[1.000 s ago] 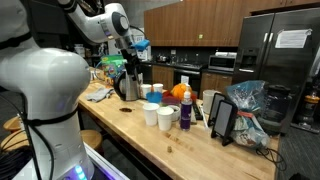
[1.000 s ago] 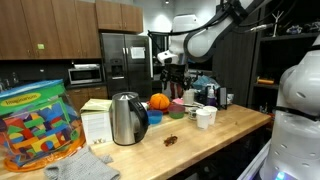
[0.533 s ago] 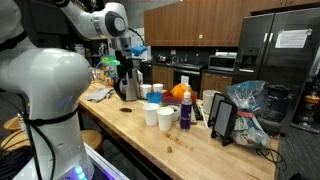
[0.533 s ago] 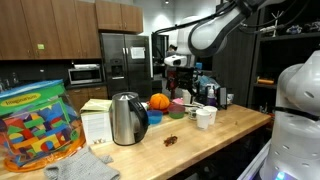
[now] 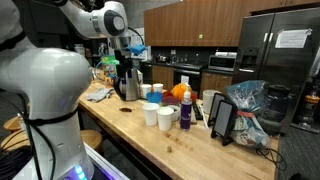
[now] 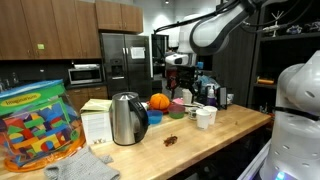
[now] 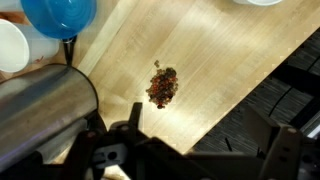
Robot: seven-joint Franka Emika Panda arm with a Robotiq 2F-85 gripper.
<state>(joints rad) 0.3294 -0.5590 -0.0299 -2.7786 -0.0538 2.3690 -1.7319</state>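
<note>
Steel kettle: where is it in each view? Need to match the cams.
In an exterior view: kettle left of centre, behind the white cups.
In an exterior view: kettle near centre, right of the block tub.
Wrist view: kettle lower left, cut off by the frame.
Shared landmark: the brown crumb pile on the wood beside it.

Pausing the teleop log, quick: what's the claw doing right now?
Claw: open, holding nothing, hovering over the crumbs beside the kettle.
</note>
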